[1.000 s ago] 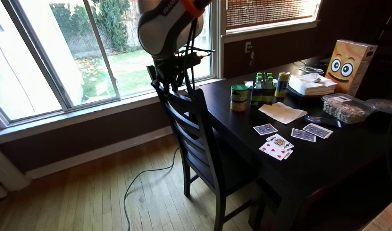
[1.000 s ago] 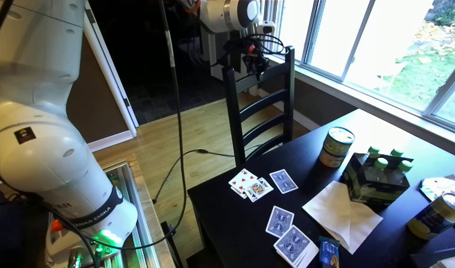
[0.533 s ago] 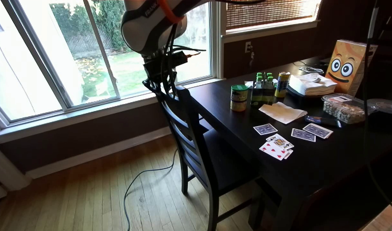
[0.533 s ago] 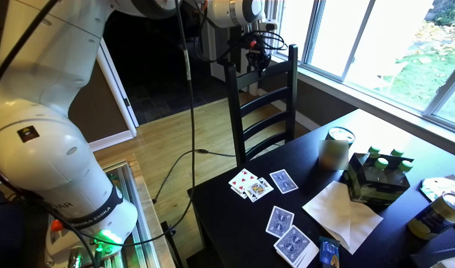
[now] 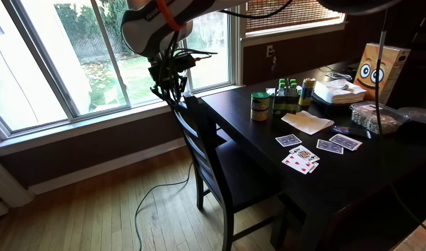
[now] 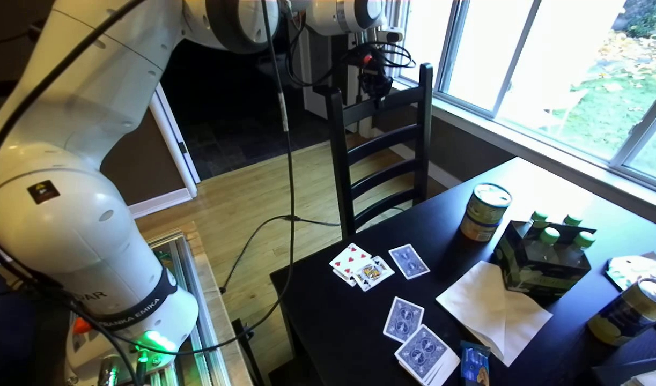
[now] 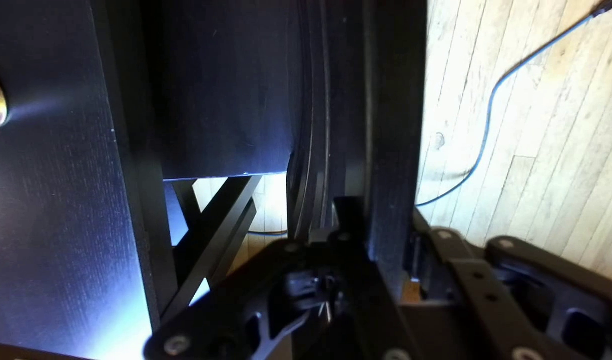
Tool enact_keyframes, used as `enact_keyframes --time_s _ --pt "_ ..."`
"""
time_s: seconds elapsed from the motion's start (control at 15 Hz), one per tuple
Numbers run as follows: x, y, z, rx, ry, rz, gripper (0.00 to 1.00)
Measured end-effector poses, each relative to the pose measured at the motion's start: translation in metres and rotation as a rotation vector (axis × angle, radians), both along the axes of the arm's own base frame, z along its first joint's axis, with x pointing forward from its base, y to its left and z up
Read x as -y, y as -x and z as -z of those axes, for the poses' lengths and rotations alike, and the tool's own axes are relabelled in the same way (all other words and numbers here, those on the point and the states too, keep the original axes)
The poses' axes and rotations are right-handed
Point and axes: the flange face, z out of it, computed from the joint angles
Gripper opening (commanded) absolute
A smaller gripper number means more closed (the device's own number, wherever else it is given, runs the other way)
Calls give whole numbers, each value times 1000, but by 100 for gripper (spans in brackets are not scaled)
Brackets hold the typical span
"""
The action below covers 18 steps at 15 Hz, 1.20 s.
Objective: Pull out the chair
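Observation:
The dark chair (image 5: pixel 242 172) stands upright at the end of the dark table (image 5: pixel 230 109), with part of its seat out beyond the edge. In an exterior view, its slatted back (image 6: pixel 340 155) rises behind the table. My gripper (image 7: pixel 386 225) comes down over the top rail (image 7: pixel 397 120), one finger on each side, and is shut on it in the wrist view. From outside, the gripper (image 5: pixel 173 99) shows at the top of the back; the rail partly hides its fingertips. The front of the seat is hidden under the tabletop.
Playing cards (image 5: pixel 300 160), a stacked pair of cans (image 5: pixel 260 106), a bottle carrier (image 6: pixel 542 257) and a cereal box (image 5: pixel 380 73) stand or lie on the table. A cable (image 5: pixel 153 190) runs across the wooden floor behind the chair. The window wall (image 5: pixel 94 122) is beyond it.
My gripper and the chair have moved together away from the table, and more of the seat shows. The motion is smaller in the last half second. Things on the table have stayed put.

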Motion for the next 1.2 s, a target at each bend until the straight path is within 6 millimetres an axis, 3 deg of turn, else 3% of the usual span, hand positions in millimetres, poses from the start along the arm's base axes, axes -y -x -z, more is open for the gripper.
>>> enact_keyframes --time_s 0.27,0.33,1.2 --pt "-1 1 0 3 8 -1 23" --pt "-1 1 0 3 8 -1 6" --pt "-18 -6 1 -17 48 97 6"
